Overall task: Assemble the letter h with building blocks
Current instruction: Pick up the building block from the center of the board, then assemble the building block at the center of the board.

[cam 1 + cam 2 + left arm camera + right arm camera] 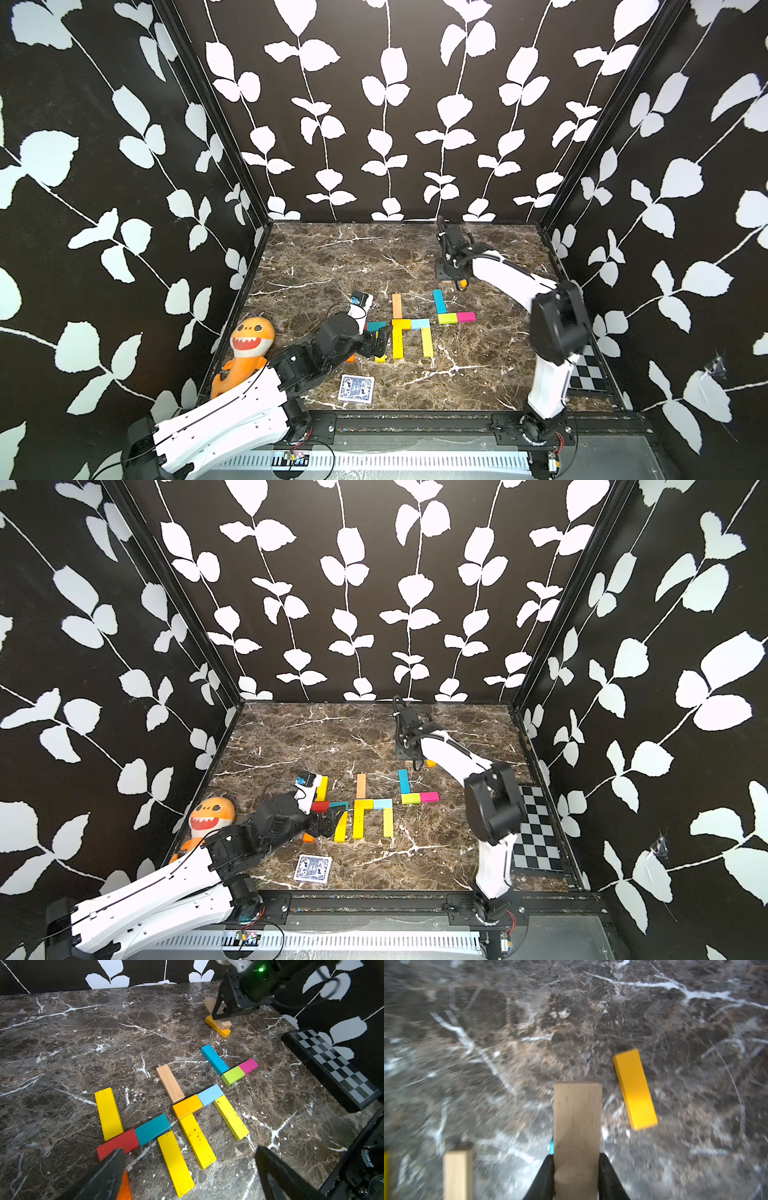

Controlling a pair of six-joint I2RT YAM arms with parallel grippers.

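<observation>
Tan block (577,1126) clamped in my right hand (576,1156), seemingly clear of the surface (508,1022), orange-yellow block (635,1088) just beside it. Left hand (189,1152) gapes empty over a finished-looking h (152,1129). Between my hands, the blue-green-pink group (232,1075) is missing both its legs, I reckon.

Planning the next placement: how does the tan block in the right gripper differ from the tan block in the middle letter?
The gripped tan block is clamped in the right gripper, apart from the letters. The laid tan block lies free, touching an orange block as a stem. Both are plain wood.
</observation>
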